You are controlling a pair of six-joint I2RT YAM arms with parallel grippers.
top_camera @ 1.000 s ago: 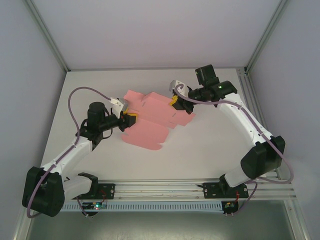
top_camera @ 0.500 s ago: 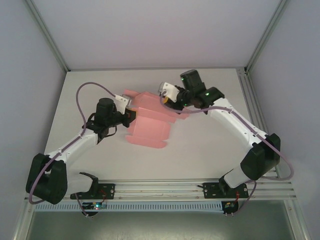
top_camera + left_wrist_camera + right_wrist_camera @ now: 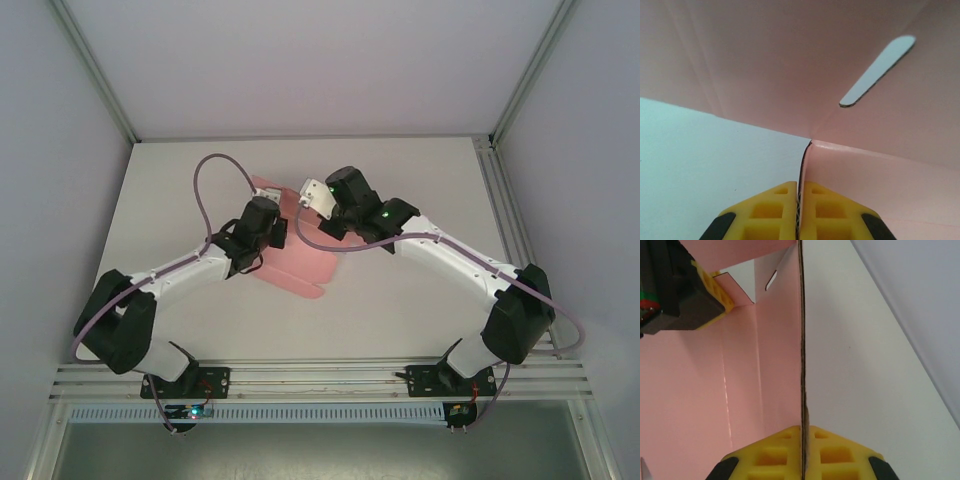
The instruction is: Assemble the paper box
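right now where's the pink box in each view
top external: box at the centre of the table, where the two arms meet.
left wrist: box across the top and right, an edge pinched in the left gripper at bottom centre.
right wrist: box on the left half, its edge running down the middle into the right gripper.
shared landmark: the white table, beside the card in all three.

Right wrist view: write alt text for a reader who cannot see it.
The right gripper is shut on the thin edge of the pink paper box, whose card runs edge-on straight up the frame. Left of that edge are creased pink panels, with the left gripper at top left. Right of it is the white table.
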